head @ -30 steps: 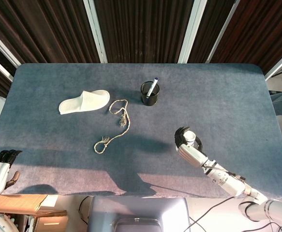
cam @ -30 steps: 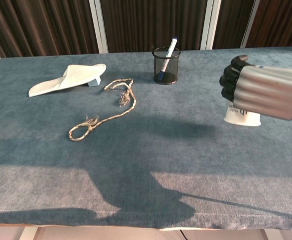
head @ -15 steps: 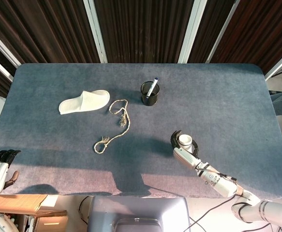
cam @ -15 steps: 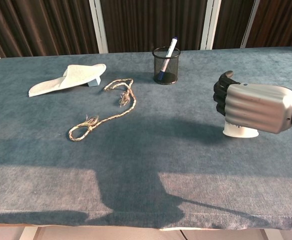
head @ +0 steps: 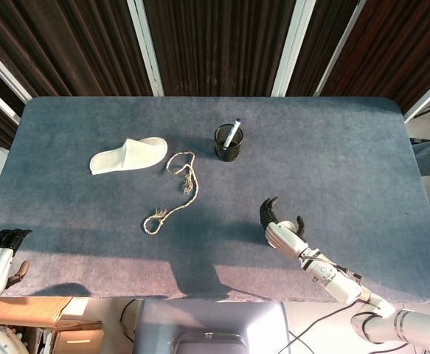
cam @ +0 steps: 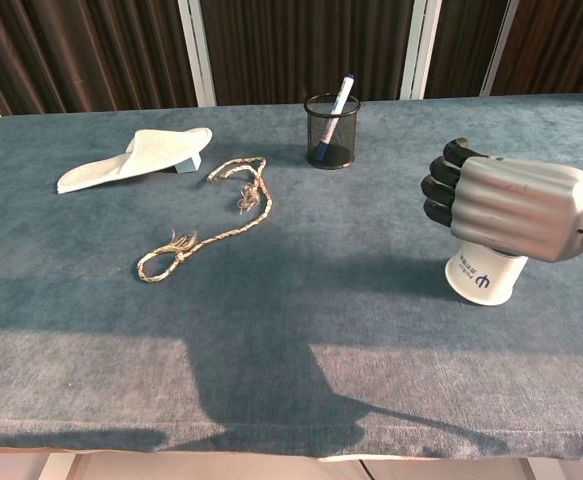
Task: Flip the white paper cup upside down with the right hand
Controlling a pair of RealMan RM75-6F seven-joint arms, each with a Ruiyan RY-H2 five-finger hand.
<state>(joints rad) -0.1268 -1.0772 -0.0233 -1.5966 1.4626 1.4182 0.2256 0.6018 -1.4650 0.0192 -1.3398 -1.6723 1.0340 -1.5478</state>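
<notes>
Right hand [cam: 511, 207], fingers spread above the top of the white paper cup [cam: 484, 276], releases it at the blue table's [cam: 271, 330] near right, rim-down or not unclear from either view.

Rope [cam: 211, 215] lies between slipper [cam: 131, 155] and pen holder [cam: 331, 130].

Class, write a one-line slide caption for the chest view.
Right robot hand releases a white paper cup on the blue table.
</notes>
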